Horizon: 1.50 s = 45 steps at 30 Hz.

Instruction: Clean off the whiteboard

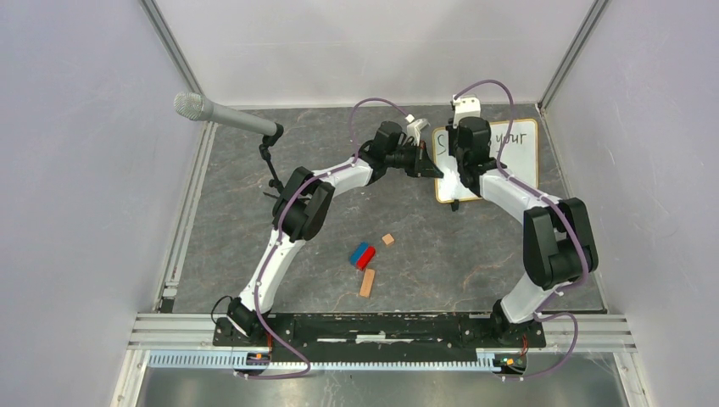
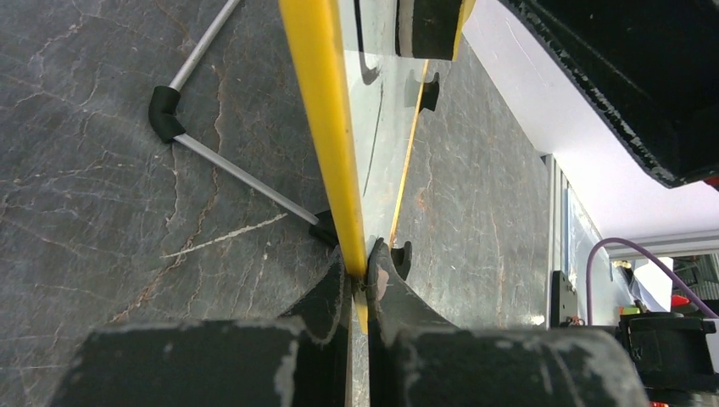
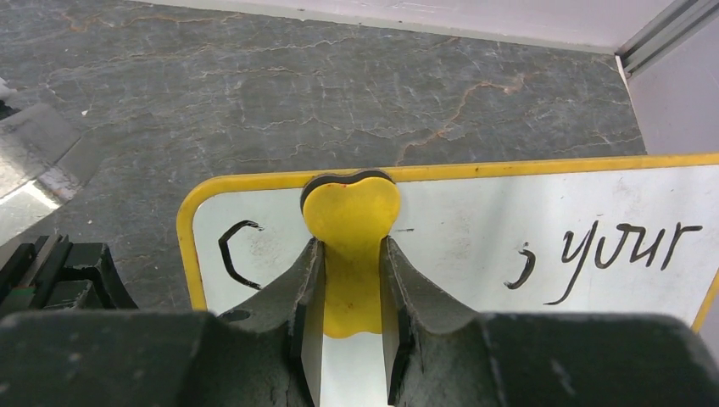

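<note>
The whiteboard [image 1: 517,161] lies at the back right of the table, a white board with a yellow frame and black handwriting "your" [image 3: 627,246]. My left gripper [image 1: 434,168] is shut on its left edge; the left wrist view shows the frame [image 2: 318,102] edge-on between the closed fingers, at my left gripper [image 2: 366,254]. My right gripper [image 1: 468,144] is shut on a yellow eraser [image 3: 350,216], which rests on the board [image 3: 475,246] near its top left. In the right wrist view the right gripper [image 3: 349,246] shows with a "C"-like stroke [image 3: 237,254] left of the eraser.
A microphone [image 1: 225,114] on a small stand [image 2: 220,161] is at the back left. A red and blue block [image 1: 363,255] and two tan blocks [image 1: 387,239] [image 1: 367,282] lie mid-table. White walls enclose the back and both sides.
</note>
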Available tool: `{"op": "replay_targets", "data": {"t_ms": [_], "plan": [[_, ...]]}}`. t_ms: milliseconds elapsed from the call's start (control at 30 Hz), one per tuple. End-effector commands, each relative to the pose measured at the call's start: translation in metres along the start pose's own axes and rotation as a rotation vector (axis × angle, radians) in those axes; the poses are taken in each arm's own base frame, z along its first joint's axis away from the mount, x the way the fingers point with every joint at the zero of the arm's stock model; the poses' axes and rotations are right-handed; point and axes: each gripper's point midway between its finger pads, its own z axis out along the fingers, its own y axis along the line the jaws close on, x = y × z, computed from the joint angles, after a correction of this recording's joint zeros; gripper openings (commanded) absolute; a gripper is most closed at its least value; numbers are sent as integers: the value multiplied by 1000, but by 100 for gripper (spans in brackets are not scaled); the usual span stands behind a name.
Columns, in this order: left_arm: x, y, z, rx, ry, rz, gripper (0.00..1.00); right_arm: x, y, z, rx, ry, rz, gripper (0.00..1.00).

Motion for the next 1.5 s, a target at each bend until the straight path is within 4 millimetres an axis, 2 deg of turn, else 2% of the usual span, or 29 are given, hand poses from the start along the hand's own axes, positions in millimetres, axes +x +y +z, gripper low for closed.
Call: {"op": "replay_targets", "data": {"t_ms": [0, 233, 533, 667, 733, 900, 1067, 1167, 1300, 1467], "plan": [[1, -19, 9, 30, 25, 144, 2, 25, 48, 5, -215, 73, -57, 7], [0, -18, 9, 26, 25, 147, 2, 64, 70, -12, -327, 110, -146, 7], [0, -17, 9, 22, 27, 149, 2, 87, 89, -26, -432, 169, -207, 7], [-1, -18, 8, 19, 27, 155, 2, 116, 80, -37, -406, 233, -202, 6], [-1, -18, 8, 19, 27, 156, 2, 128, 69, -41, -358, 273, -214, 6], [0, -18, 8, 18, 28, 157, 2, 140, 44, -52, -252, 307, -199, 6], [0, -17, 8, 19, 29, 156, 2, 127, 6, -50, -114, 287, -98, 6], [0, -18, 8, 17, 32, 157, 2, 104, -10, -45, -65, 236, -55, 6], [1, -18, 10, 10, 41, 166, 2, 67, -7, -34, -70, 161, -36, 6], [4, -19, 12, 12, 53, 171, 2, 32, 17, -19, -119, 102, -38, 7]]}}
